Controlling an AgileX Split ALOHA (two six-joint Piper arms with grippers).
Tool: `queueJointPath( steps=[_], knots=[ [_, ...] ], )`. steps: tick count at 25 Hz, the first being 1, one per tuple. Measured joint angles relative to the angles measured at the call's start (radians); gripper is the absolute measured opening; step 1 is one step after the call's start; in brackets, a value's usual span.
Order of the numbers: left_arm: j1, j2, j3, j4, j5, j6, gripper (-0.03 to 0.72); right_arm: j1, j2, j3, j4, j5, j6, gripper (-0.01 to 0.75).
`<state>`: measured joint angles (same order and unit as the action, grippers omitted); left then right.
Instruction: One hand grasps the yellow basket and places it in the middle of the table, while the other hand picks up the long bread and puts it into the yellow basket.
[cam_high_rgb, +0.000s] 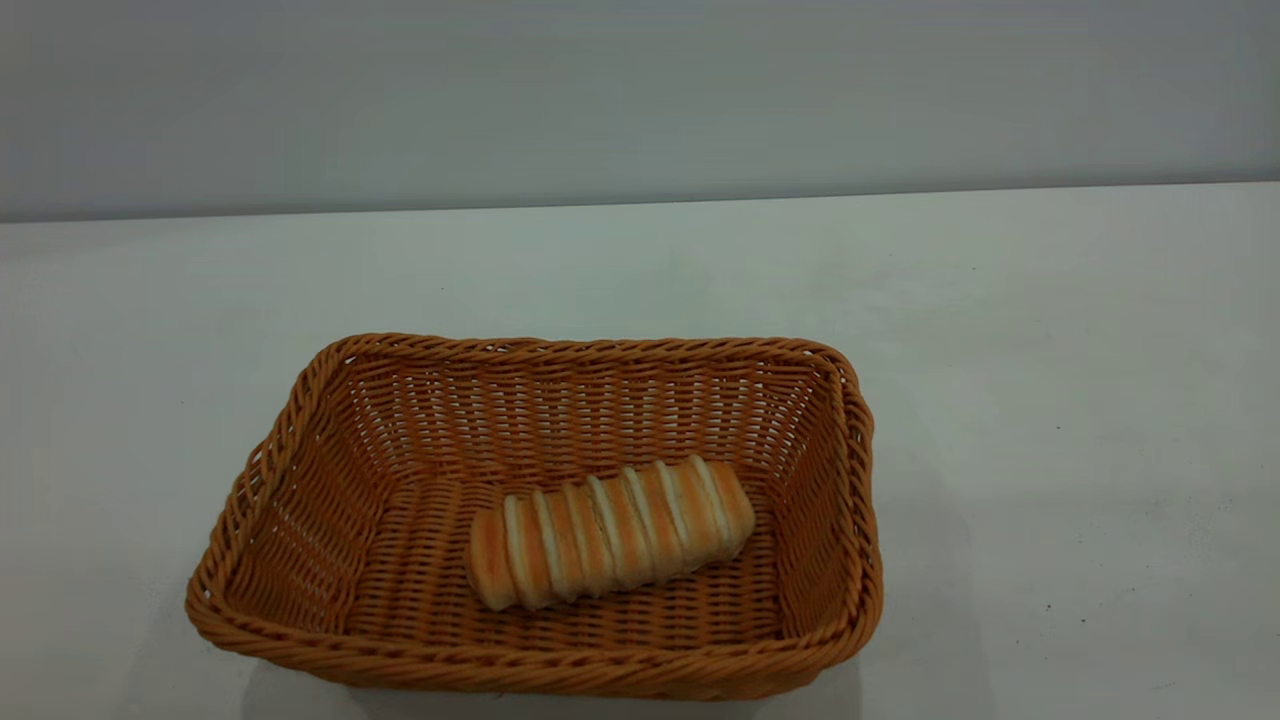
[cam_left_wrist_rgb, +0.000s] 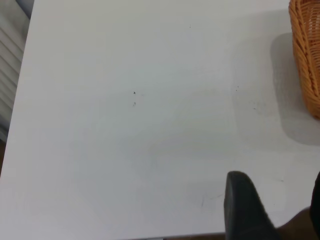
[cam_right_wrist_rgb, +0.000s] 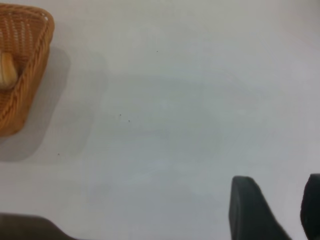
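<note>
The yellow basket (cam_high_rgb: 540, 520) stands on the white table (cam_high_rgb: 1050, 400), near its front middle. The long bread (cam_high_rgb: 610, 532) lies inside it on the woven floor, slightly slanted. Neither arm shows in the exterior view. In the left wrist view my left gripper (cam_left_wrist_rgb: 275, 200) is open and empty above bare table, well away from the basket's edge (cam_left_wrist_rgb: 307, 55). In the right wrist view my right gripper (cam_right_wrist_rgb: 277, 200) is open and empty above bare table, with the basket (cam_right_wrist_rgb: 22, 65) and an end of the bread (cam_right_wrist_rgb: 7, 70) far off.
A plain grey wall rises behind the table's far edge (cam_high_rgb: 640, 205). A few small dark specks (cam_high_rgb: 1050, 606) mark the tabletop at the right. The table's edge shows in the left wrist view (cam_left_wrist_rgb: 22, 55).
</note>
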<state>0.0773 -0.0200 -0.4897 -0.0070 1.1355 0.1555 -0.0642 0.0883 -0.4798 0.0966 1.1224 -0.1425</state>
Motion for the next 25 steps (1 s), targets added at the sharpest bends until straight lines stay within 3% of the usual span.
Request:
queueJointPath(
  steps=[17, 22, 25],
  knots=[
    [0.0, 0.0, 0.0, -0.046, 0.0, -0.026, 0.395, -0.001, 0.0, 0.0, 0.0, 0.0, -0.001, 0.237],
    [-0.001, 0.0, 0.0, -0.049, 0.0, -0.026, 0.395, -0.042, 0.0, 0.0, 0.0, 0.0, -0.001, 0.237],
    [-0.038, 0.0, 0.0, -0.049, 0.0, -0.026, 0.395, -0.05, 0.0, 0.0, 0.0, 0.0, -0.001, 0.237]
  ],
)
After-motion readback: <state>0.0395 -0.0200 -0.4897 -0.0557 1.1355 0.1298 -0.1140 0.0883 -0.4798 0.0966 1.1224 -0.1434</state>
